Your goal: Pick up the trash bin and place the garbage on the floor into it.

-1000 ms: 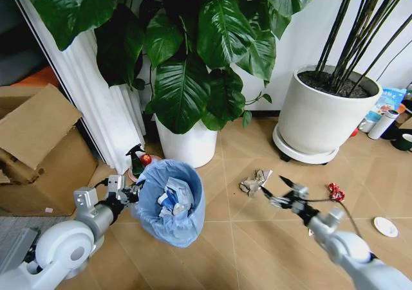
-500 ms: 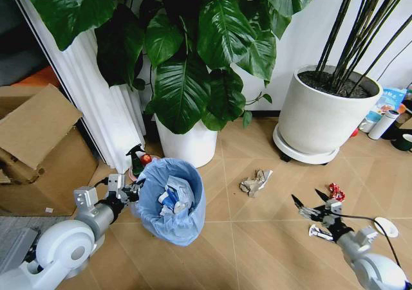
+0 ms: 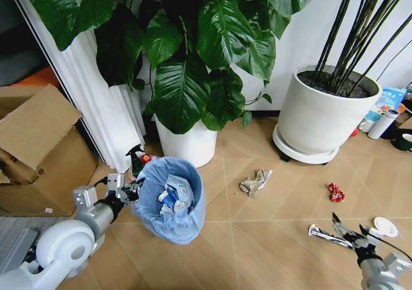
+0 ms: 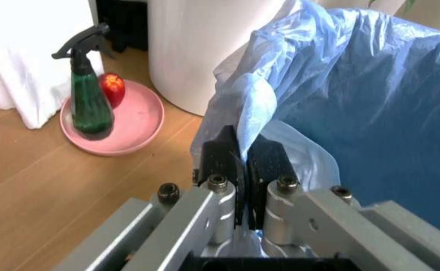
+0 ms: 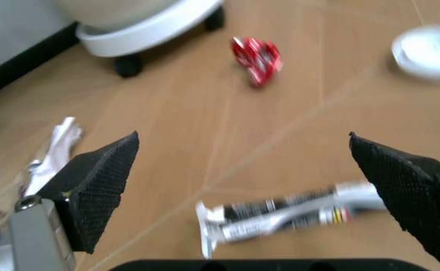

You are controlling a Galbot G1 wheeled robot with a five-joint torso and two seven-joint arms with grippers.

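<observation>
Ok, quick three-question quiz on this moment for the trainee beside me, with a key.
1. True or false: the left end effector is shut on the trash bin bag.
2. Which scrap lies under the open right end effector? A red wrapper B flat wrapper C white disc
3. Fill in: the spray bottle stands on a pink ____.

Key: 1 true. 2 B, the flat wrapper. 3 dish.

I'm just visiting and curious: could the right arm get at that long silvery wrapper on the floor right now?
Probably yes. The right end effector hangs open just above the flattened wrapper, with bare floor around it and nothing between.
</observation>
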